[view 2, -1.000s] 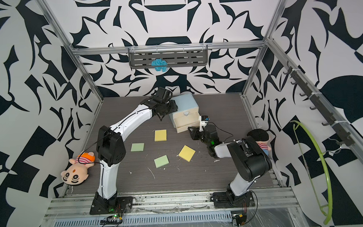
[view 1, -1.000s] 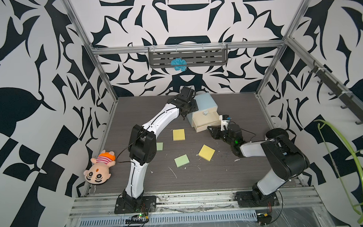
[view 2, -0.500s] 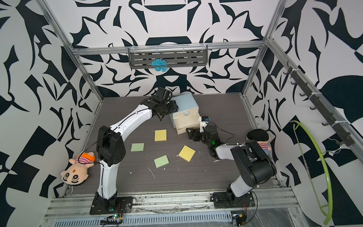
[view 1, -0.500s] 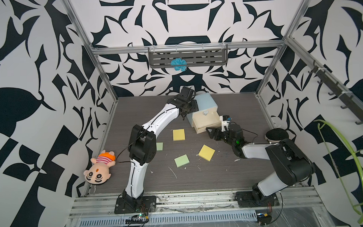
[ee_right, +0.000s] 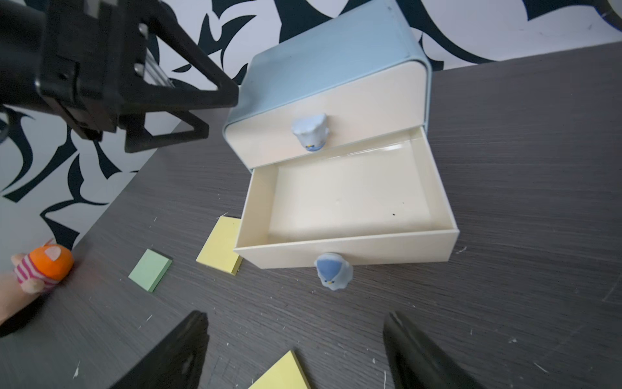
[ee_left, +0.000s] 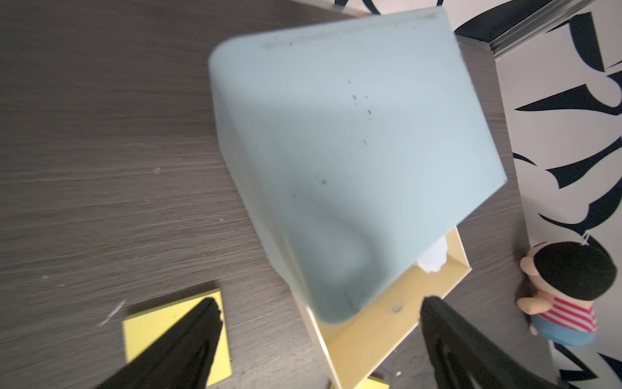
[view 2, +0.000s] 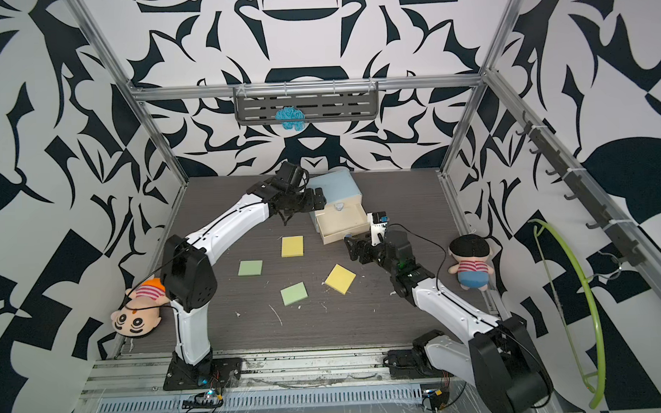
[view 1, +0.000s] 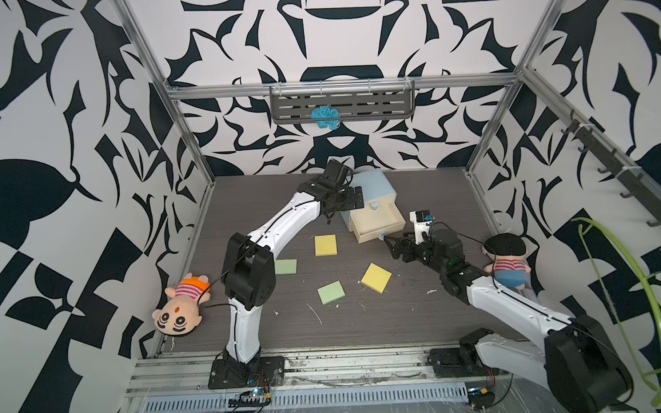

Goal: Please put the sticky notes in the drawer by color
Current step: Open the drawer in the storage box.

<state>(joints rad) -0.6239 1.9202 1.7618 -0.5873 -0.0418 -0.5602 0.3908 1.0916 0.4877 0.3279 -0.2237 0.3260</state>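
Dark tabletop (ee_right: 521, 168): drawer (ee_right: 336, 67) sits just ahead of the gaping right claw (ee_right: 296, 316), beside the gaping left claw (ee_left: 319, 303).

Orange-shorts doll (view 1: 179, 309) and black-haired doll (view 1: 506, 260) at opposite table (view 1: 363, 327) edges

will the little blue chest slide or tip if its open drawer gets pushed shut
Probably slides: the chest looks like light, thin plastic on a flat table. Tipping seems unlikely: it is squat, and the open drawer sits low and empty.
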